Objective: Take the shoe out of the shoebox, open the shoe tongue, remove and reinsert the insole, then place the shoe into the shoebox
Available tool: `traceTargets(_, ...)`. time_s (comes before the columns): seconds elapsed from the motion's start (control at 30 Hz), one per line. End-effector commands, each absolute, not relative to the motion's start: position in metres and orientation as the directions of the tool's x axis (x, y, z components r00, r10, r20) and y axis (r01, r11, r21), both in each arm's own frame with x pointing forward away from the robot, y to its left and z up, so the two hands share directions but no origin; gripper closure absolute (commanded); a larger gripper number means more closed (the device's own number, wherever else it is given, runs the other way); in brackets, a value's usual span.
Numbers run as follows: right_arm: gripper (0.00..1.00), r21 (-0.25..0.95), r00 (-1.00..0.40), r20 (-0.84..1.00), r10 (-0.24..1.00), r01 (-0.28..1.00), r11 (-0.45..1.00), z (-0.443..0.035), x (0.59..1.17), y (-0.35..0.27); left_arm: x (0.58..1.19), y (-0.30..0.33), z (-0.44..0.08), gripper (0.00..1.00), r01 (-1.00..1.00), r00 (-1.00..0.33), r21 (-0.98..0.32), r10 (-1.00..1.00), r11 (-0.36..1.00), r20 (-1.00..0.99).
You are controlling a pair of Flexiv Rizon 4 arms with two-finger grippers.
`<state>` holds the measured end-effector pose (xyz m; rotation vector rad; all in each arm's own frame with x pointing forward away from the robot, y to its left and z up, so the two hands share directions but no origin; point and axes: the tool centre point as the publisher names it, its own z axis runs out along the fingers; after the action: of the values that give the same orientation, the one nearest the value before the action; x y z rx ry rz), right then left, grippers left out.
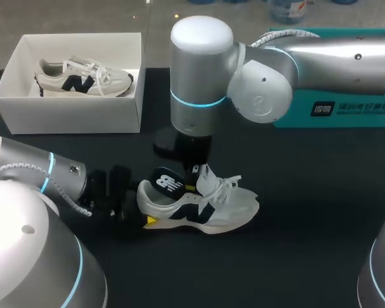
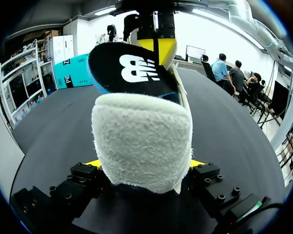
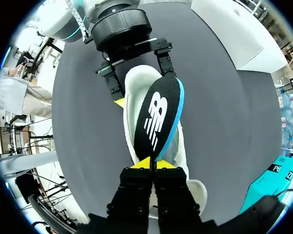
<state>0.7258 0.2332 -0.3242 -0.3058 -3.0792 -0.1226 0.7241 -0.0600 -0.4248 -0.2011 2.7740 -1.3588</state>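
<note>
Item: one white shoe (image 1: 208, 212) with dark side markings stands upright on its sole on the black desk (image 1: 308, 224), laces loose.

Left arm (image 1: 32, 173): it enters low, behind the shoe's heel. The left jaws are closed on the heel from both sides. The left wrist view shows a yellow fingertip (image 2: 94, 163) pressed against each flank of the pale heel cup.

Right arm (image 1: 263, 70): it stands directly above the shoe, wrist pointing down at the tongue area. The right jaws are pinched nearly together on the insole's edge, near its middle. In the right wrist view the yellow fingertips (image 3: 142, 164) meet on that edge.

Insole: black with a white mark and a blue edge. It slants over the shoe's opening, its free end raised above the heel. Whether any part of it touches the inside of the shoe cannot be told.

Shoebox (image 1: 70, 115): white, open, well apart from the shoe, beyond its heel end and towards the far side of the desk. A second shoe (image 1: 83, 78) of the same pattern lies inside.

A teal box (image 1: 353, 109) sits beyond the shoe's toe end at the far edge of the desk, behind the right arm.
</note>
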Motion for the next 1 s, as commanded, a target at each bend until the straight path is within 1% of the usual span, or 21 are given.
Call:
traceTargets(0.03, 1.0, 0.131, -0.986, 0.041, 0.161, 0.165, 0.978, -0.32, 0.731, 0.233, 0.724, -0.06, -0.426, 1.0, -0.096, -0.99, -0.788, -0.138, 0.608, 0.015)
traceTargets(0.37, 1.0, 0.188, -0.997, 0.006, 0.072, 0.072, 0.98, -0.316, 0.755, 0.255, 0.724, -0.06, -0.426, 1.0, -0.096, -0.99, -0.788, -0.138, 0.608, 0.015)
traceTargets(0.57, 1.0, 0.227, -0.998, -0.052, 0.029, 0.016, 0.974, -0.298, 0.764, 0.266, 0.724, -0.06, -0.426, 1.0, -0.096, -0.99, -0.788, -0.138, 0.608, 0.015)
traceTargets(0.8, 1.0, 0.233, -0.998, -0.069, -0.001, -0.017, 0.972, -0.288, 0.769, 0.277, 0.724, -0.06, -0.426, 1.0, -0.096, -0.99, -0.788, -0.138, 0.608, 0.015)
traceTargets(1.0, 1.0, 0.252, -0.999, -0.05, -0.019, -0.031, 0.967, -0.297, 0.769, 0.278, 0.724, -0.06, -0.426, 1.0, -0.096, -0.99, -0.788, -0.138, 0.608, 0.015)
